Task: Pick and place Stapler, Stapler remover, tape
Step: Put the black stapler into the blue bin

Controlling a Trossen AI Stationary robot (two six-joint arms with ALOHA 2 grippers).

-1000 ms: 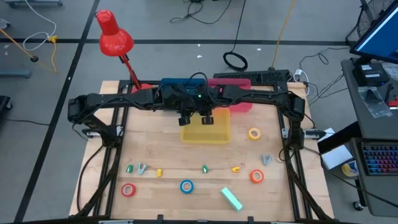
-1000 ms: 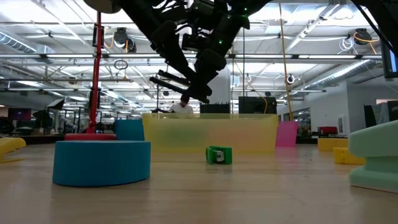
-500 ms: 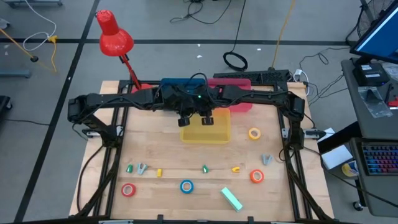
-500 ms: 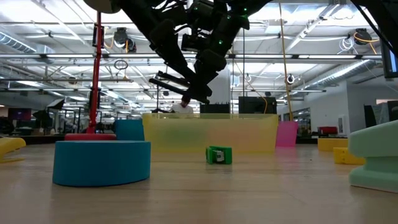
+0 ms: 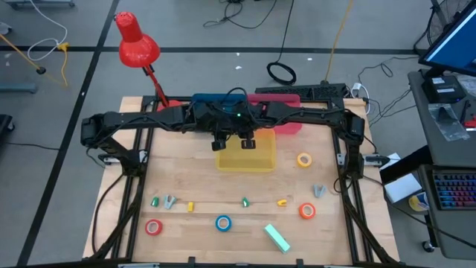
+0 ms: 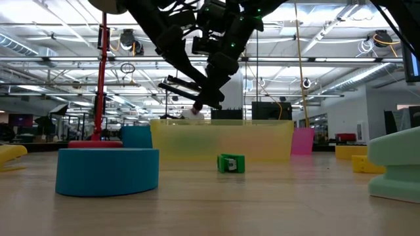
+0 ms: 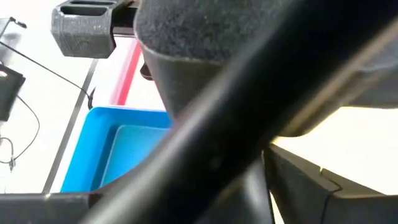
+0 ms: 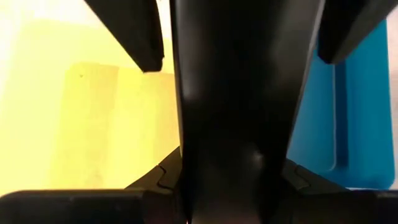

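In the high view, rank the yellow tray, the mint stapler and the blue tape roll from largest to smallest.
1. Yellow tray
2. Mint stapler
3. Blue tape roll

The stapler and roll look close in size, the stapler longer.

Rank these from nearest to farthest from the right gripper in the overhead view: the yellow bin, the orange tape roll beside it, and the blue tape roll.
Measured from the right gripper:
1. Yellow translucent plastic bin, directly under the gripper at the table's middle.
2. Orange ring-shaped tape roll, off to the bin's right.
3. Blue ring-shaped tape roll, near the table's front edge.
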